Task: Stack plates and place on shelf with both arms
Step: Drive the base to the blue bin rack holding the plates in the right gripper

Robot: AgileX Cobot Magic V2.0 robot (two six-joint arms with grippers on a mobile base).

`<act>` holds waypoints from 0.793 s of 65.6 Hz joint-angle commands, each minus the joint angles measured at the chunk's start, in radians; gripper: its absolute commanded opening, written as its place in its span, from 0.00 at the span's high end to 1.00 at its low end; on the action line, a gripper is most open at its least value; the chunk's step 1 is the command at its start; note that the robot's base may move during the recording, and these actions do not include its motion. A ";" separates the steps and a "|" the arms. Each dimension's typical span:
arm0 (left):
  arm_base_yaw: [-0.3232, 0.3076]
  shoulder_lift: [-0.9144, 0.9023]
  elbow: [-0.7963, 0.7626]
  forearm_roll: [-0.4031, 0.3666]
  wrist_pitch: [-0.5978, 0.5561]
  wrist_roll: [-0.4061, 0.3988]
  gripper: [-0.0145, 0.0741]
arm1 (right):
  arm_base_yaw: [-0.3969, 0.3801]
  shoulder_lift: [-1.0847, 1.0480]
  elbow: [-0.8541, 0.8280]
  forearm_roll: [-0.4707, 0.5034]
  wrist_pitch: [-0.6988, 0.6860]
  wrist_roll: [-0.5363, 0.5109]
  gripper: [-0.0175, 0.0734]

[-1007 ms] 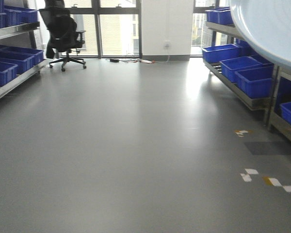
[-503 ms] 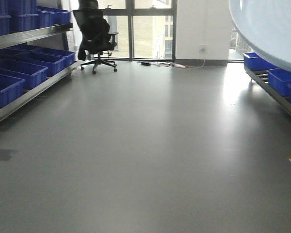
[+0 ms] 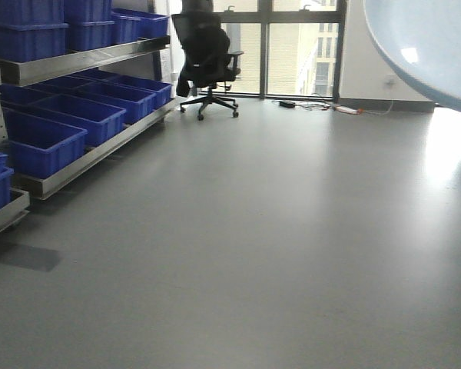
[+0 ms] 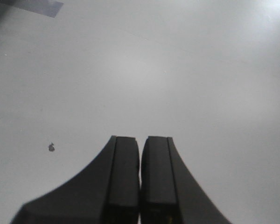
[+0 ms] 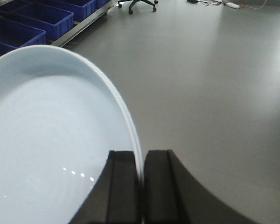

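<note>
Glossy grey floor with a silver metal shelf rack standing along its left side.
Open-topped blue plastic bins sit in rows on both tiers of the rack. A black wheeled office chair stands on the floor at the far end by the windows. Loose cables lie to its right, and the wrist view shows a small dark speck.
</note>
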 commanded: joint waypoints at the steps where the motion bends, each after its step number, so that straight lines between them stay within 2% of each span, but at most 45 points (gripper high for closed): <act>1: 0.001 -0.004 -0.028 0.001 -0.072 -0.011 0.72 | -0.006 0.001 -0.029 0.011 -0.098 -0.002 0.75; 52: 0.001 -0.004 -0.028 0.001 -0.072 -0.011 0.72 | -0.006 0.001 -0.029 0.011 -0.098 -0.002 0.75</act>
